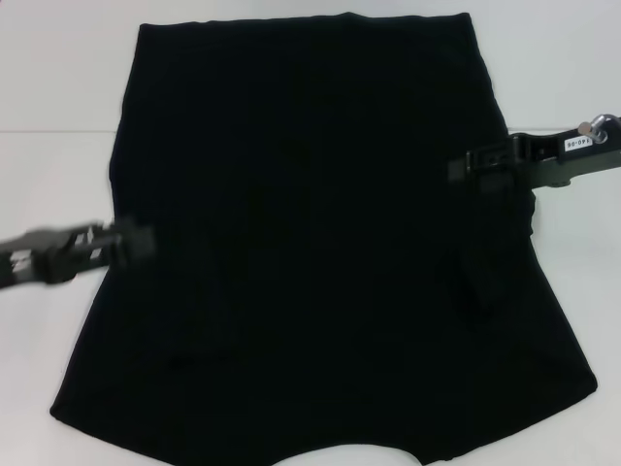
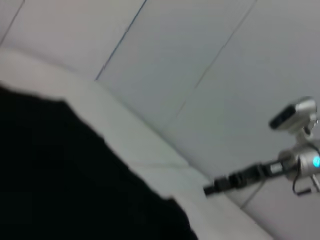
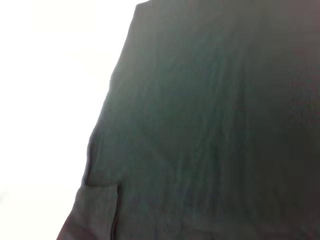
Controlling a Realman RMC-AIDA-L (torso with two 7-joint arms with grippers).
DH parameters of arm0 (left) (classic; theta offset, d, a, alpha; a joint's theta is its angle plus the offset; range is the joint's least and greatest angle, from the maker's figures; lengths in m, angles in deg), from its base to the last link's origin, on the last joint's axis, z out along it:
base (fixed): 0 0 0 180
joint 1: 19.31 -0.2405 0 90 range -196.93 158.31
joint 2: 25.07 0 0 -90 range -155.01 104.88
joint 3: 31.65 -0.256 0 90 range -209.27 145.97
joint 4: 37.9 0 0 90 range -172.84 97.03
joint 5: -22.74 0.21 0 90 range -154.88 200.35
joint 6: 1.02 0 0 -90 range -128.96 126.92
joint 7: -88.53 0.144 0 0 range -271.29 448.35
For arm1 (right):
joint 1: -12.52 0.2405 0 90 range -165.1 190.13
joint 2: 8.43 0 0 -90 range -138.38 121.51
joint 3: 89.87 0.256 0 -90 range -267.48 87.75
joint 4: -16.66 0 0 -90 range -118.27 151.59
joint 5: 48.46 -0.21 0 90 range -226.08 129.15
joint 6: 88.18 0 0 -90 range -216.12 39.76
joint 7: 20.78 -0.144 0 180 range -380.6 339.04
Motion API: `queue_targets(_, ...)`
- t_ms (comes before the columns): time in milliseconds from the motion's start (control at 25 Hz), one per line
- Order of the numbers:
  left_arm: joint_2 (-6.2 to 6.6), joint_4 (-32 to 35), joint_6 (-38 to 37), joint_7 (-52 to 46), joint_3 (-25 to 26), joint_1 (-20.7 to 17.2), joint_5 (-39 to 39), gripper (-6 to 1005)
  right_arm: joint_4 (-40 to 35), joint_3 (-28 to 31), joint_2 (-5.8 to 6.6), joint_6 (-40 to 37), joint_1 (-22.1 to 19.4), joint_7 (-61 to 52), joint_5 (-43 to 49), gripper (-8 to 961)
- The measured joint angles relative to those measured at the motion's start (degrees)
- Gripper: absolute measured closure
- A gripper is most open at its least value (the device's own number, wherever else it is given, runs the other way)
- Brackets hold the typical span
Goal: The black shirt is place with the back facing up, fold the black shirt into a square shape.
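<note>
While black shirt (image 1: 310, 243) lies flat, left gripper (image 1: 136, 243), right gripper (image 1: 471, 165) flank it

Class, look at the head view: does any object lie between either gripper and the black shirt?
Nothing visible does. The black shirt lies spread on the white table. The left gripper is at its left edge and the right gripper is over its right edge, with no other object between them and the fabric.

The black shirt (image 1: 320, 243) is running past the near edge; the left gripper's fingertips are blurring against dark fabric, their opening unreadable.
</note>
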Motion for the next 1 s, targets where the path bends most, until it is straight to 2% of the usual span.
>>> queue_targets(280,3.66,1.3,-7.4,-8.5,0.3,-1.6,9.8,337,-0.2,-0.5,-0.13,0.0,0.3,0.9,0.0,240)
queue_targets(400,4.30,2.3,-8.2,-11.7,0.3,-1.5,13.1,338,-0.2,-0.5,-0.29,-0.1,0.3,1.0,0.0,240)
queue_targets(720,4.35,4.8,-7.5,-23.5,0.3,0.2,23.5,359,0.1,-0.2,-0.77,0.5,0.0,1.3,0.0,239)
queue_targets(920,4.37,4.6,-7.2,-26.5,0.5,0.3,24.0,376,0.1,-0.1,-0.79,0.6,-0.1,1.7,0.0,239)
queue_targets(1000,4.39,4.5,-6.8,-27.3,0.5,0.0,24.2,422,0.1,-0.1,-0.79,0.6,-0.2,1.9,0.0,239)
